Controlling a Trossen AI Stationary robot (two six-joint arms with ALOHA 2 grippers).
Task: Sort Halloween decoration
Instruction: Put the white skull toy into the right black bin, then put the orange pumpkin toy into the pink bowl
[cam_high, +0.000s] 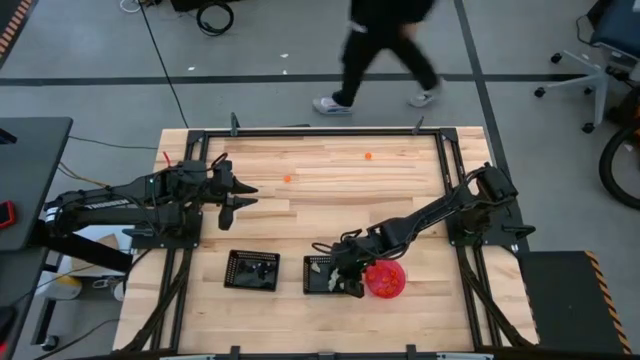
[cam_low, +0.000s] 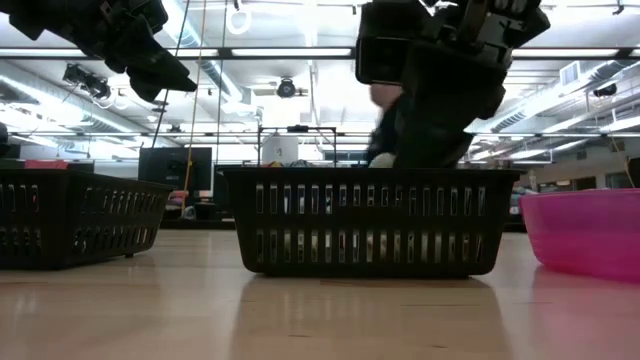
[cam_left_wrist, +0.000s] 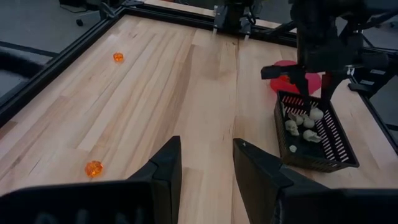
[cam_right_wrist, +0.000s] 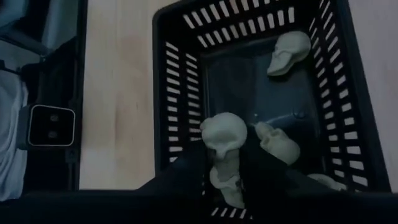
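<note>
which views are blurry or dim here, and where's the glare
High view: the walking person is motion-smeared, the table evenly lit. Low view: ceiling strip lights glare, the right claw is a dark silhouette above the tray, and the tabletop reflects the tray. Right wrist view: dim and soft, with a cream skull at its own claw tips. Left wrist view: clear, claw open.

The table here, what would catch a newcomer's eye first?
The right gripper hangs over the right-hand black mesh tray, a pale cream skull trinket between its fingers above other skulls lying inside. Beside that tray sits a round pink bowl, and two tiny orange trinkets lie loose on the bare wood toward the far side. The left gripper waits open above the table's left part.
</note>
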